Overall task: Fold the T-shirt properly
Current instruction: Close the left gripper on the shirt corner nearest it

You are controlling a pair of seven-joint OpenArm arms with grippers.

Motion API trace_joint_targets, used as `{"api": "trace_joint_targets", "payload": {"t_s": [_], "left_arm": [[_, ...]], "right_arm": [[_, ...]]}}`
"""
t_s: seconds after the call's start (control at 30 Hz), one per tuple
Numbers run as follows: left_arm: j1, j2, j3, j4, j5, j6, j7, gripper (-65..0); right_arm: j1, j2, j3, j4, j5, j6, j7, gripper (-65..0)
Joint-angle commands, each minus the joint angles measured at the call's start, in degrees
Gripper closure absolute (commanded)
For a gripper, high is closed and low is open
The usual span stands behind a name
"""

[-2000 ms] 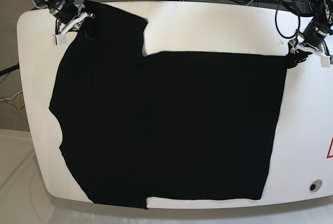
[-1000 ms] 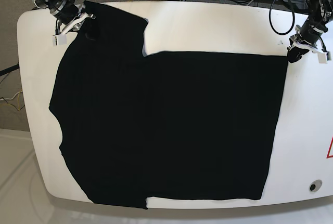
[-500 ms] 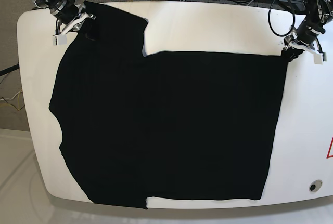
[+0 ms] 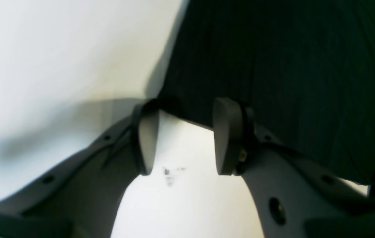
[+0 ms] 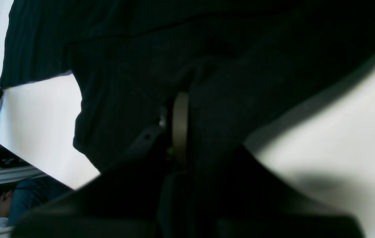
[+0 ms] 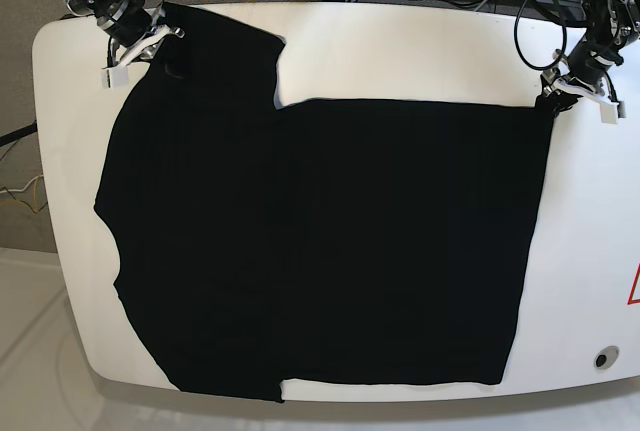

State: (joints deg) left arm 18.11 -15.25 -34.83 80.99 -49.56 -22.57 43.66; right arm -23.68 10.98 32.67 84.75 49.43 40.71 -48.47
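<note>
Right gripper (image 6: 135, 46) clamped on T-shirt (image 6: 320, 241) corner at 10 o'clock of white table (image 6: 400, 46), shirt spread flat across centre, left gripper (image 6: 575, 93) jaws apart at cloth's 2 o'clock corner.

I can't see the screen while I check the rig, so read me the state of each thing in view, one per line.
T-shirt: spread flat on the table, unfolded, one sleeve pinched at the far corner.
Left gripper: open, jaws apart at the shirt's hem corner, holding nothing.
Right gripper: shut on the T-shirt's cloth.
Table: white, mostly covered by the shirt.
</note>
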Motion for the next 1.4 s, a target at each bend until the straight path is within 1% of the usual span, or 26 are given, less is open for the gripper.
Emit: {"api": "trace_joint_targets", "payload": {"t_s": [0.0, 0.53, 0.73, 0.8, 0.93, 1.07, 1.13, 1.2, 1.37], "left_arm": [[-0.1, -0.8, -0.3, 0.6, -0.6, -0.3, -0.8, -25.4], [0.1, -0.4, -0.2, 0.1, -1.1, -1.0, -0.1, -23.1], [0.1, -0.3, -0.3, 0.2, -1.9, -1.2, -0.2, -25.9], [0.1, -0.5, -0.3, -0.1, -3.5, -1.4, 0.6, -28.1], [0.0, -0.5, -0.3, -0.2, -4.7, -1.5, 0.2, -30.2], [-0.1, -0.5, -0.1, -0.4, -5.0, -1.5, 0.1, -30.5], [-0.2, -0.4, 0.1, -0.6, -4.7, -1.4, 0.2, -29.6], [-0.6, -0.5, 0.3, -1.1, -3.6, -2.1, -0.2, -25.1], [-1.0, -0.4, 0.8, -2.1, -2.8, -2.1, 0.0, -17.5]], "right_arm": [[-0.2, 0.7, 0.2, 0.4, -1.4, -0.7, -1.4, 0.0], [-0.3, 0.6, 0.0, 0.2, -0.9, -0.7, -0.6, 0.0], [-0.3, 0.5, 0.0, 0.2, -0.9, -0.7, -0.6, 0.0], [-0.3, 0.4, 0.0, 0.1, -0.9, -0.7, -0.5, 0.0], [-0.4, 0.4, 0.0, 0.1, -0.8, -0.7, -0.5, 0.0], [-0.4, 0.4, 0.0, 0.1, -1.0, -0.7, -0.4, 0.0], [-0.3, 0.4, 0.0, 0.1, -1.0, -0.7, -0.5, 0.0], [-0.3, 0.4, 0.1, 0.1, -0.7, -0.7, -0.5, 0.0], [-0.3, 0.4, 0.1, 0.2, -0.7, -0.7, -0.6, 0.0]]}}
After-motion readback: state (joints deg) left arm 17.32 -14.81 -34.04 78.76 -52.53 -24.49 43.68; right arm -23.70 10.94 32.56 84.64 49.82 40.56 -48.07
